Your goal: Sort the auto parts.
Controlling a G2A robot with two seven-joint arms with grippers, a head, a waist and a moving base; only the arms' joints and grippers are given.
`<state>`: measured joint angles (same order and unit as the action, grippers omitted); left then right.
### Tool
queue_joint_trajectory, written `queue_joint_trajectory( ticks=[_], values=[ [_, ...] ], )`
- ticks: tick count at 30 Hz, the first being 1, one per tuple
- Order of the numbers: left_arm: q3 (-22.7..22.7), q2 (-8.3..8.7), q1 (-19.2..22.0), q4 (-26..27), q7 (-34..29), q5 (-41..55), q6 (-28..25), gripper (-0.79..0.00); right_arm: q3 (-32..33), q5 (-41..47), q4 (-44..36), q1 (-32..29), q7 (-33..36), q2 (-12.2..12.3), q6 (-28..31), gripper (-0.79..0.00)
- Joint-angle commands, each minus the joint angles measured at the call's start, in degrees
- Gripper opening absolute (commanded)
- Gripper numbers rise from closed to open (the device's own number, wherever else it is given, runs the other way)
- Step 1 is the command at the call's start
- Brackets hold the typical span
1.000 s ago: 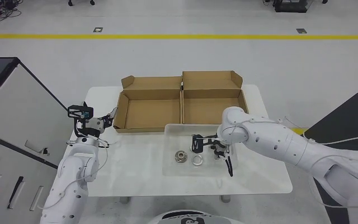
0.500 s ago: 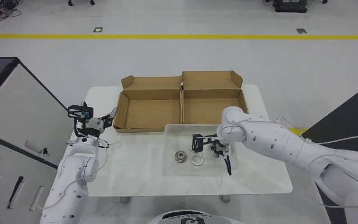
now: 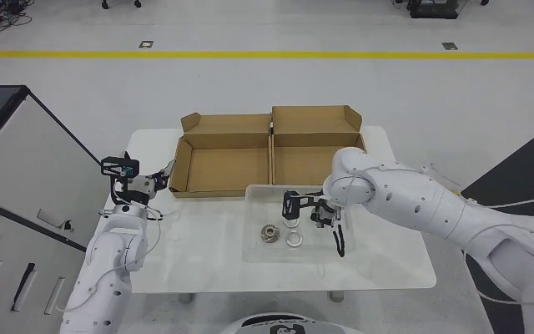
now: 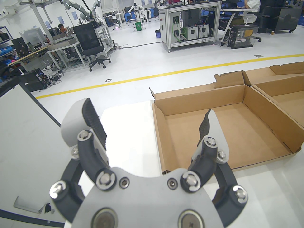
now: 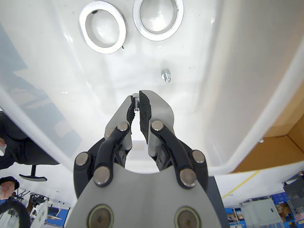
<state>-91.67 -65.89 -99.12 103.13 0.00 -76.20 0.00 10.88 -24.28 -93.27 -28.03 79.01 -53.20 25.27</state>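
Observation:
My right gripper (image 5: pixel 135 102) is shut on a small silver bolt (image 5: pixel 135 97) just above the floor of the white tray (image 5: pixel 237 72). Beyond it in the tray lie two metal rings (image 5: pixel 102 27) (image 5: pixel 158 11), and a second small bolt (image 5: pixel 166 75) lies loose beside the fingertips. From above, the right gripper (image 3: pixel 289 215) hangs over the tray's middle, with a grey hub part (image 3: pixel 269 233) and one ring (image 3: pixel 294 240) close by. My left gripper (image 4: pixel 148 106) is open and holds nothing, beside the left cardboard box (image 4: pixel 225 129).
Two open cardboard boxes (image 3: pixel 225 167) (image 3: pixel 317 159) stand side by side at the back of the white table (image 3: pixel 200 250), just behind the tray (image 3: pixel 346 250). The left gripper (image 3: pixel 163 175) hovers at the table's left edge. A grey panel (image 3: pixel 42 167) stands to the left.
My right gripper has shifted slightly to the left and toward the boxes over the tray. The left arm has not moved.

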Motion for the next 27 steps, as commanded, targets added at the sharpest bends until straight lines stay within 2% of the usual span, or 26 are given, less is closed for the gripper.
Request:
queue_joint_trajectory(
  ticks=[1,9,20,27],
  values=[
    [0.0,0.0,0.0,0.0,0.0,0.0,0.0,0.0,0.3,1.7,-2.5,1.3,0.8,1.1,-0.8,-0.785],
    [0.0,0.0,0.0,0.0,0.0,0.0,0.0,0.0,1.4,9.2,-12.9,8.2,3.1,6.8,-3.1,-0.785],
    [0.0,0.0,0.0,0.0,0.0,0.0,0.0,0.0,3.1,17.7,-21.0,16.4,2.9,14.4,-2.9,-0.785],
    [0.0,0.0,0.0,0.0,0.0,0.0,0.0,0.0,3.2,18.7,-21.7,17.0,2.3,15.1,-2.3,-0.785]
  ],
)
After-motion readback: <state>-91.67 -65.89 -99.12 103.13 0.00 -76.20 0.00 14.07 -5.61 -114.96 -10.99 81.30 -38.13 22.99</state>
